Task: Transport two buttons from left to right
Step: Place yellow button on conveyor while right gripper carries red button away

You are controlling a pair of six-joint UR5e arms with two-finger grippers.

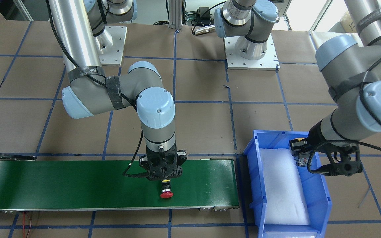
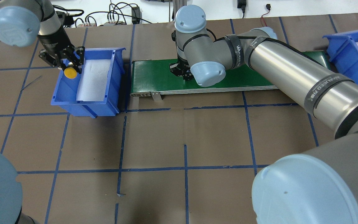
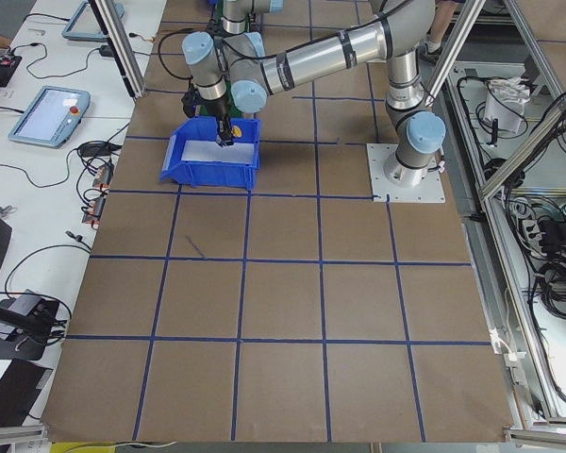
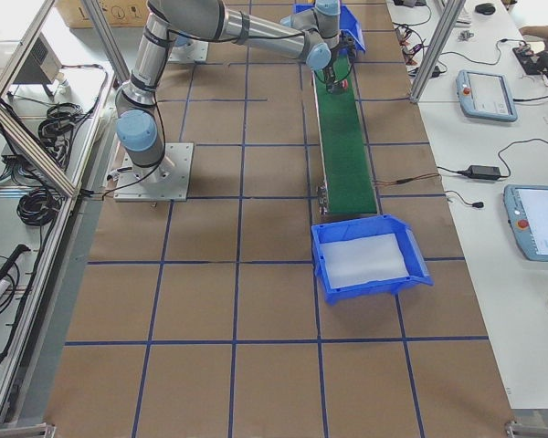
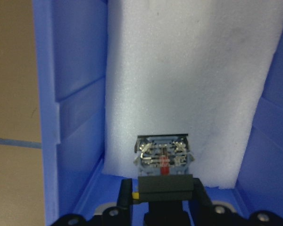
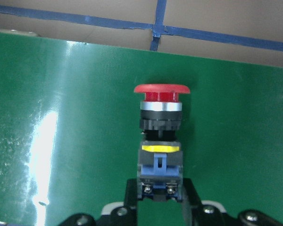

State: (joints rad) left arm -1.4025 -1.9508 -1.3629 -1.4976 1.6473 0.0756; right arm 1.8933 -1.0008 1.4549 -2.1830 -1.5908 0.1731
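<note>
red button (image 6: 162,89): the cap is looking like smooth, glossy plastic; a bright metal ring is shining beneath it.
yellow button (image 2: 70,72): the cap is showing as smooth plastic; bare metal terminals are glinting on its base (wrist view only).
belt (image 6: 61,141): the green surface is gleaming, smooth and glossy.
bin (image 1: 322,198): blue moulded plastic is giving off a soft sheen.
liner (image 1: 283,188): white foam is looking matt and finely grained.
counter (image 2: 154,140): brown paper is lying matt.
right hand (image 6: 161,188), left hand (image 5: 165,188): black plastic is appearing matt.
</note>
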